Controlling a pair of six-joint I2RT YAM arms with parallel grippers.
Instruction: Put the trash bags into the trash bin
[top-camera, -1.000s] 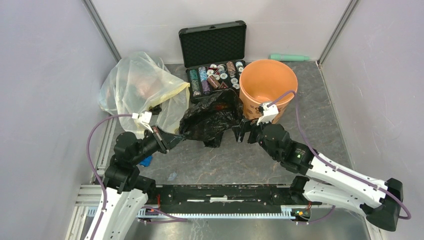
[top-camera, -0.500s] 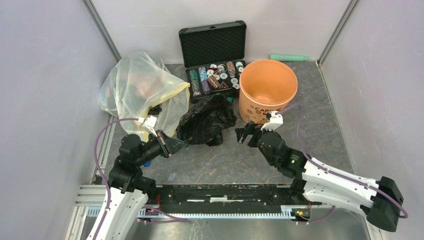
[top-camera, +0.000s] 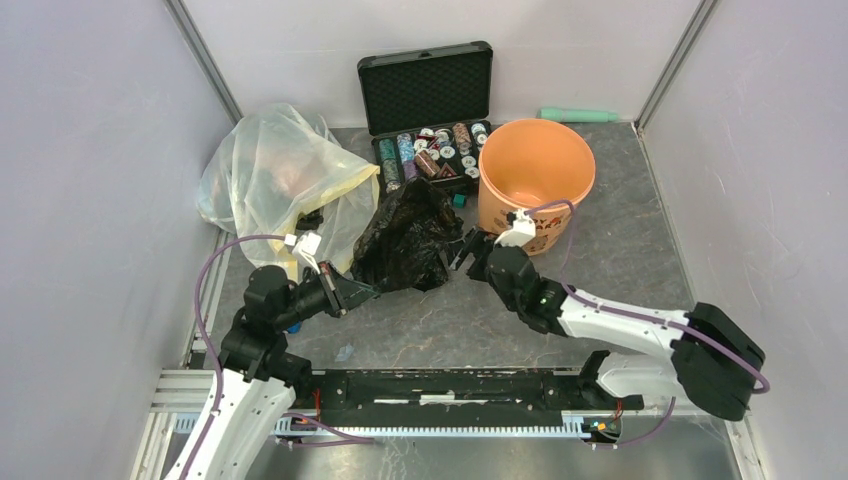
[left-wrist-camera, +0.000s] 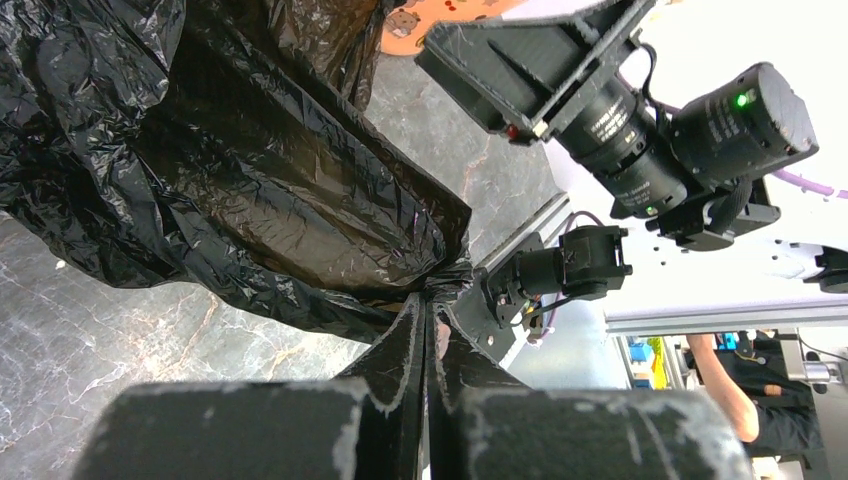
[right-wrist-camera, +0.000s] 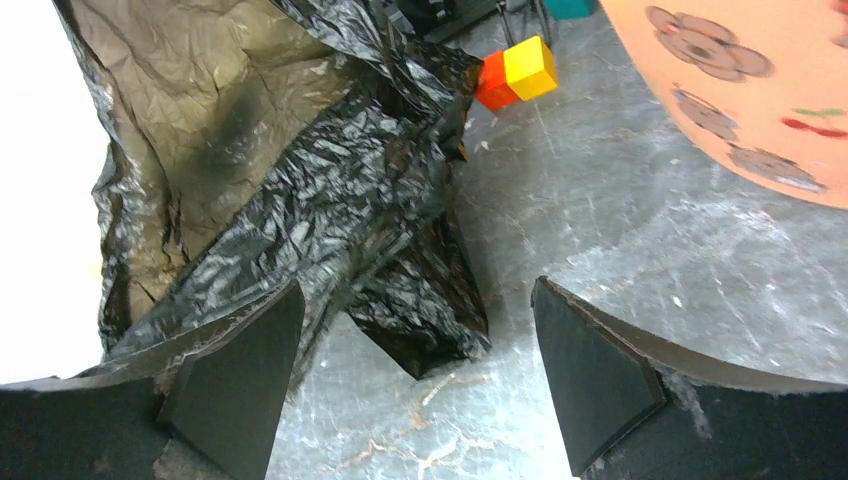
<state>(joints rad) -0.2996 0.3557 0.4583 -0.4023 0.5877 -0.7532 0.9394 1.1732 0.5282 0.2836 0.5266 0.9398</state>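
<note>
Right gripper (top-camera: 466, 250) swings closer to trash bag (top-camera: 405, 240), jaws apart. Left gripper (top-camera: 362, 293) clamps glossy crumpled bag's 7 o'clock edge.

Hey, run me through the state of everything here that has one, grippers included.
black trash bag, crumpled on the table, one edge pinched.
orange bucket, upright, open-topped, nothing visible inside.
chip case, lid open.
left gripper, shut on the bag.
right gripper, open, holding nothing.

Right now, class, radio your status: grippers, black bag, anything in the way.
Left gripper shut on black bag. Right gripper open over bag's edge. Bag outside orange bucket. Right gripper between the two.
</note>
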